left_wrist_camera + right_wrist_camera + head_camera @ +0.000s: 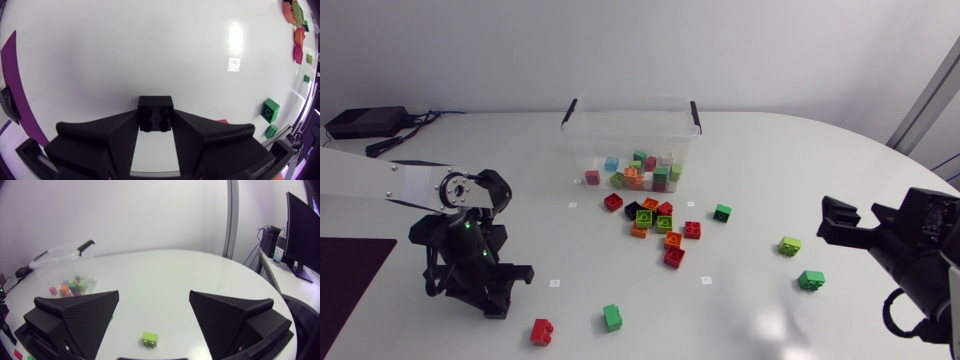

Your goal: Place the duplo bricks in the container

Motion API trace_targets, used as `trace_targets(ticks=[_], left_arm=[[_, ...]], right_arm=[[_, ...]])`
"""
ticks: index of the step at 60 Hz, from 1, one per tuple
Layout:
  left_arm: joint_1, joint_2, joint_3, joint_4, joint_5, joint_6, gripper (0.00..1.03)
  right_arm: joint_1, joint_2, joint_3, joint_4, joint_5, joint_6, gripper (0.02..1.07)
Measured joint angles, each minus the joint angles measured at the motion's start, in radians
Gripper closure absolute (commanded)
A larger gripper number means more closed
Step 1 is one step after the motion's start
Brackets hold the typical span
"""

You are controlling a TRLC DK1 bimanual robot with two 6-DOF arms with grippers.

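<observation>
**Left pincer clamped on a black brick; the box lies far and to its right**

Your left pincer (pixel 156 119) is closed down to the width of a black duplo brick (pixel 156 106), with both fingers pressing its opposite sides. The brick is a square four-stud piece, so it has no long axis for you to mind. It is not clear of the table.

In the head view this pincer sits at the near left of the table. The clear container (pixel 630 101), already holding a handful of bricks, stands at the far middle. Your carry therefore runs away from you and to the right. The box's long side runs left to right, which gives you a broad opening to aim at.

A loose cluster of bricks (pixel 655 222) lies just in front of the box. A red brick (pixel 542 331) and a green brick (pixel 612 317) lie near, just right of the left pincer.

Your right pincer (pixel 154 297) is spread wide and holds nothing. A lime brick (pixel 149 339) lies on the table ahead of it, between the lines of its fingers, and a green one (pixel 811 280) lies nearby. That arm is the closer one for both.

As for writing, small white tags (pixel 555 283) dot the table, but nothing on them can be read.
</observation>
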Motion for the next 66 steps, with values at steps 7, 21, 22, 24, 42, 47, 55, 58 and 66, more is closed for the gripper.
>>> trace_targets(ticks=[7, 21, 22, 24, 42, 47, 55, 58, 66], left_arm=[[0.000, -0.008, 0.000, 0.013, 0.006, 0.003, 0.89], [0.000, -0.071, 0.000, 0.061, 0.007, 0.007, 0.92], [0.000, -0.076, 0.000, 0.064, 0.007, 0.008, 0.92], [0.000, -0.087, 0.000, 0.075, 0.007, 0.008, 0.92], [0.011, -0.127, 0.045, 0.105, 0.006, 0.056, 0.92], [0.025, -0.132, 0.077, 0.108, 0.007, 0.061, 0.92], [0.031, -0.139, 0.127, 0.117, 0.007, 0.072, 0.92], [0.031, -0.139, 0.143, 0.119, 0.007, 0.078, 0.92], [0.031, -0.141, 0.181, 0.124, 0.006, 0.083, 0.92]], right_arm=[[-0.022, 0.087, 0.077, -0.135, -0.032, 0.008, 0.06], [-0.066, 0.287, 0.341, -0.451, -0.079, 0.028, 0.06], [-0.066, 0.298, 0.357, -0.469, -0.079, 0.026, 0.06], [-0.066, 0.319, 0.387, -0.500, -0.082, 0.025, 0.06], [-0.131, 0.626, 0.602, -0.805, -0.177, -0.103, 0.11], [-0.180, 0.666, 0.605, -0.810, -0.266, -0.119, 0.16], [-0.201, 0.697, 0.605, -0.811, -0.276, -0.145, 0.16], [-0.194, 0.714, 0.604, -0.812, -0.259, -0.153, 0.16], [-0.160, 0.752, 0.588, -0.817, -0.204, -0.158, 0.16]])
